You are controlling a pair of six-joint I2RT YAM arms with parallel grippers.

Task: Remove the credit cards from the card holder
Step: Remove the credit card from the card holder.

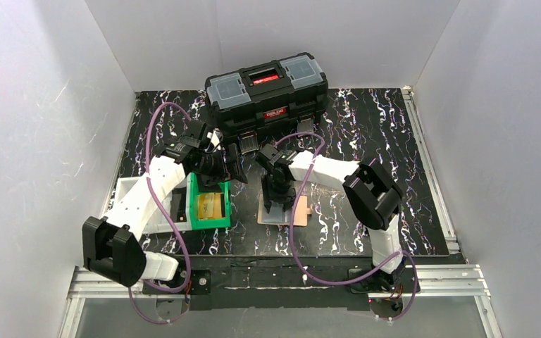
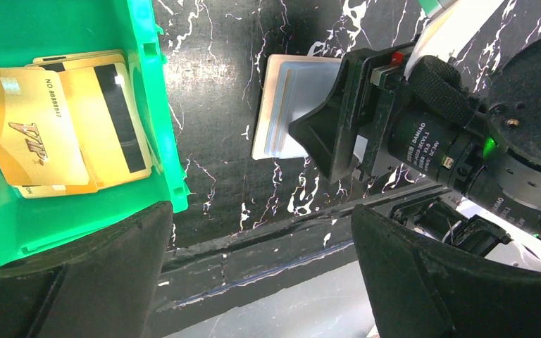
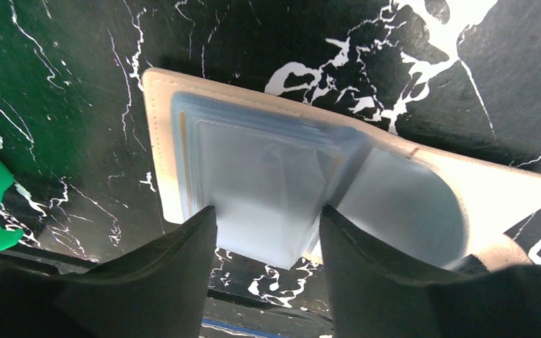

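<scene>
The tan card holder point(image 3: 156, 141) lies open on the black marbled table, just right of centre point(image 1: 301, 209). A stack of clear plastic card point(image 3: 260, 169) sleeves lies flat inside it. My right gripper point(image 3: 268, 211) points down at it, and its two black fingers are apart over the sleeves, with no card between them. The same gripper point(image 1: 278, 204) hides part of the holder from above. My left gripper point(image 2: 260, 232) hangs open with nothing in it, between the green bin and the holder point(image 2: 282, 105). No orange-tan card shows.
A green plastic bin point(image 1: 196, 211) with yellow cards point(image 2: 56, 127) in it stands left of the holder. A white tray point(image 1: 130, 190) lies further left. The black toolbox point(image 1: 268, 91) stands at the back. The table's near edge runs just below the holder.
</scene>
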